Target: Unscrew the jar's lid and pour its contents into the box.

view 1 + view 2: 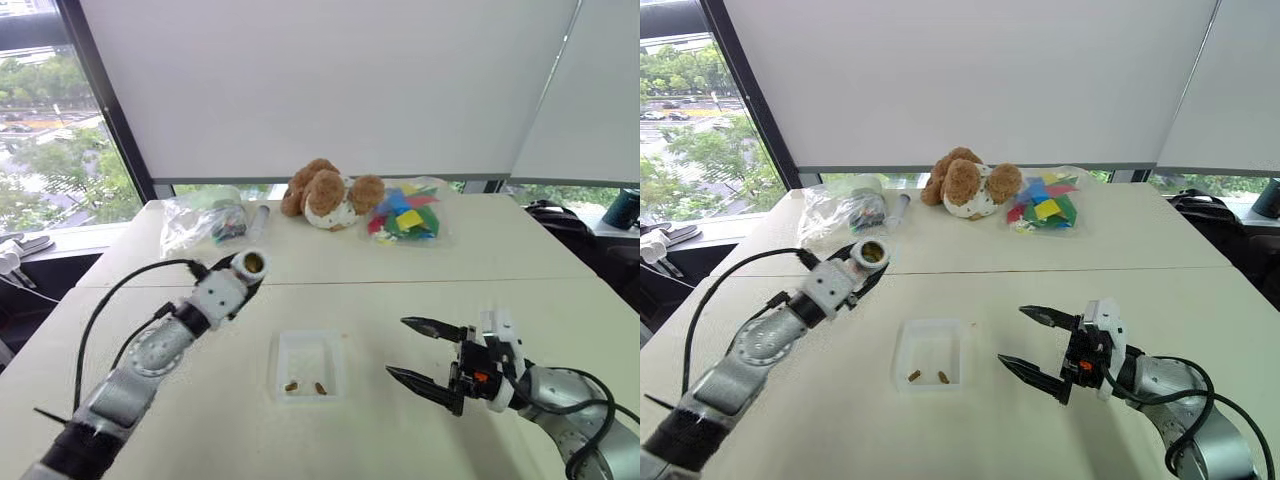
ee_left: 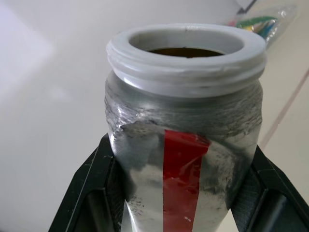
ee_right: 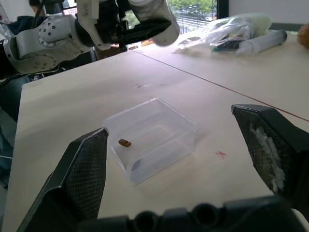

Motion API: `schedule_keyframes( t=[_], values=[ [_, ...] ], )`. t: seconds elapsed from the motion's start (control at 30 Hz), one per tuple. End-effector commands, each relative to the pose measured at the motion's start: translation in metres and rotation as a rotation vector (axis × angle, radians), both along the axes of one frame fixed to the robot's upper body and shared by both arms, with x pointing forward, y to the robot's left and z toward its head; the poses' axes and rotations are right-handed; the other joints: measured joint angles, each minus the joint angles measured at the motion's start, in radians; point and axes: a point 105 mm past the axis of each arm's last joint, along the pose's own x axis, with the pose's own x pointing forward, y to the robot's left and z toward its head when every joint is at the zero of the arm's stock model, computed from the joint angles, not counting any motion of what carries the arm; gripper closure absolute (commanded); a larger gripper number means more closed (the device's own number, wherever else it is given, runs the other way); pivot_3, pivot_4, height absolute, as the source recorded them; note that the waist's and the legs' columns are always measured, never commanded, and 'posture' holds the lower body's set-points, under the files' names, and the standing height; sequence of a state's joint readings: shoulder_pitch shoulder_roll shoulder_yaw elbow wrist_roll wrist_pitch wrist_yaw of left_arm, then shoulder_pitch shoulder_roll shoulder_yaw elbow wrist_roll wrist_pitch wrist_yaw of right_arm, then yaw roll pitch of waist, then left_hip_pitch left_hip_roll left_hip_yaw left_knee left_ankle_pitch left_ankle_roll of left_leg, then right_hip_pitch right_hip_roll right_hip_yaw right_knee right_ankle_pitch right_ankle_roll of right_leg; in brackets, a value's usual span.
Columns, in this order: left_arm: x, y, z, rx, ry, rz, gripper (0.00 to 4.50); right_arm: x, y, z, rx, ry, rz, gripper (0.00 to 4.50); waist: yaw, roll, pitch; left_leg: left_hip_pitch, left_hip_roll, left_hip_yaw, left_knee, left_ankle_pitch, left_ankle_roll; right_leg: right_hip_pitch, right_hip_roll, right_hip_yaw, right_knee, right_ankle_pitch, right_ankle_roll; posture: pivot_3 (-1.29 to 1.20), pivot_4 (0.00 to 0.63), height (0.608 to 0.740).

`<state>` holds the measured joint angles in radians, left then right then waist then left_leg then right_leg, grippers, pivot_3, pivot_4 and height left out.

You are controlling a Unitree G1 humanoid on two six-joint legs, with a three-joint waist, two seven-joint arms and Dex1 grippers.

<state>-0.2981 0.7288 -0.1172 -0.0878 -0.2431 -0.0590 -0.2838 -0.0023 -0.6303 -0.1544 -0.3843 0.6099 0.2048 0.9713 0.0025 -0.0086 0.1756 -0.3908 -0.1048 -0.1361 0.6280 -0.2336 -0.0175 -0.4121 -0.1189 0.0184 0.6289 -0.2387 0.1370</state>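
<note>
Left eye view: left hand (image 1: 243,268) grips the lidless jar (image 1: 249,263); right hand (image 1: 425,352) is spread, empty. Two brown contents (image 1: 305,387) lie in the box (image 1: 310,364) mid-tabletop (image 1: 400,280).

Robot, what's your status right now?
Left claw shut on jar, lid off. Right claw open, empty, beside box. Two pellets in box. Nothing in the way.

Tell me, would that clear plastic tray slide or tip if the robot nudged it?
Probably slide. The box is shallow, thin-walled and sits flat on the smooth table, so tipping seems unlikely. It looks very light, holding two brown pellets, so even a gentle push from the open right pincer could shift it.
</note>
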Motion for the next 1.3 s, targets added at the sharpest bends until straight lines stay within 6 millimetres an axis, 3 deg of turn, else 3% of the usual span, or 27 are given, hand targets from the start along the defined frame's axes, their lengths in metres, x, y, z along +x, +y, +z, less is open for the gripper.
schedule_keyframes(
  t=[0.03, 0.17, 0.23, 0.33, 0.43, 0.6, 0.77, 0.93, 1.17, 1.3],
  values=[
    [-0.004, 0.034, 0.007, -0.254, 0.15, 0.03, 2.4, 0.001, -0.001, 0.02, 0.082, -0.083, 0.0, 0.04, 0.0, 0.0, 0.0, 0.0, 0.0, 0.0, 0.0, 0.0, 0.0, 0.0, 0.0, 0.0, 0.0, 0.0, 0.0, 0.0, 0.15, 0.74],
    [-0.01, 0.073, -0.001, -0.49, 0.24, 0.071, 2.4, 0.002, 0.001, 0.021, 0.067, -0.13, 0.015, 0.04, 0.002, 0.0, 0.0, 0.0, 0.0, 0.0, 0.001, 0.0, 0.0, 0.001, 0.0, 0.0, -0.001, 0.0, 0.0, 0.0, 0.15, 0.74],
    [-0.011, 0.09, -0.013, -0.503, 0.277, 0.121, 2.4, 0.002, 0.003, 0.021, 0.062, -0.148, 0.028, 0.04, 0.008, 0.0, 0.0, 0.0, 0.0, 0.0, 0.001, 0.0, 0.0, 0.001, 0.0, 0.0, 0.0, 0.0, 0.0, 0.0, 0.15, 0.74],
    [-0.015, 0.136, -0.038, -0.571, 0.278, 0.288, 2.4, 0.005, 0.008, 0.023, 0.068, -0.183, 0.04, 0.04, 0.009, 0.0, 0.0, 0.001, 0.0, 0.0, 0.001, 0.0, 0.0, 0.002, 0.0, 0.0, -0.001, 0.0, 0.0, 0.0, 0.15, 0.74],
    [-0.018, 0.158, -0.055, -0.57, 0.264, 0.386, 2.4, 0.007, 0.01, 0.022, 0.057, -0.207, 0.054, 0.04, 0.008, 0.0, 0.0, 0.001, 0.0, 0.0, 0.001, 0.0, 0.0, 0.001, 0.001, 0.0, -0.001, 0.0, 0.0, 0.0, 0.15, 0.74],
    [-0.019, 0.169, -0.076, -0.539, 0.218, 0.468, 2.4, 0.012, 0.011, 0.022, 0.049, -0.227, 0.056, 0.04, 0.012, -0.002, -0.001, 0.001, -0.001, -0.001, 0.001, 0.0, 0.0, 0.003, 0.0, 0.0, -0.003, 0.0, -0.001, 0.0, 0.15, 0.74],
    [-0.022, 0.166, -0.085, -0.523, 0.197, 0.483, 2.4, 0.012, 0.012, 0.022, 0.055, -0.233, 0.055, 0.04, 0.011, -0.002, -0.002, 0.001, 0.0, 0.0, 0.001, 0.0, 0.0, 0.003, 0.0, 0.0, -0.002, 0.0, -0.001, 0.0, 0.15, 0.74],
    [-0.026, 0.167, -0.082, -0.563, 0.192, 0.469, 0.11, 0.009, 0.009, 0.02, 0.048, -0.217, 0.058, 0.0, 0.01, -0.002, -0.002, 0.001, 0.0, 0.0, 0.001, 0.0, 0.0, 0.003, 0.0, 0.0, -0.003, 0.0, -0.001, 0.0, 0.15, 0.74],
    [-0.038, 0.172, -0.087, -0.525, 0.255, 0.454, 0.11, 0.0, -0.002, 0.018, 0.022, -0.168, 0.036, 0.0, 0.009, -0.002, -0.002, 0.001, 0.0, 0.0, 0.0, 0.0, 0.0, 0.002, 0.0, 0.0, -0.003, 0.0, -0.001, 0.0, 0.15, 0.74],
    [-0.047, 0.177, -0.094, -0.469, 0.301, 0.458, 0.11, -0.009, -0.018, 0.013, -0.006, -0.126, -0.021, 0.0, 0.011, -0.002, -0.002, 0.001, 0.0, 0.0, 0.0, 0.0, 0.0, 0.002, 0.0, 0.0, -0.003, 0.0, -0.001, 0.0, 0.15, 0.74]
  ],
)
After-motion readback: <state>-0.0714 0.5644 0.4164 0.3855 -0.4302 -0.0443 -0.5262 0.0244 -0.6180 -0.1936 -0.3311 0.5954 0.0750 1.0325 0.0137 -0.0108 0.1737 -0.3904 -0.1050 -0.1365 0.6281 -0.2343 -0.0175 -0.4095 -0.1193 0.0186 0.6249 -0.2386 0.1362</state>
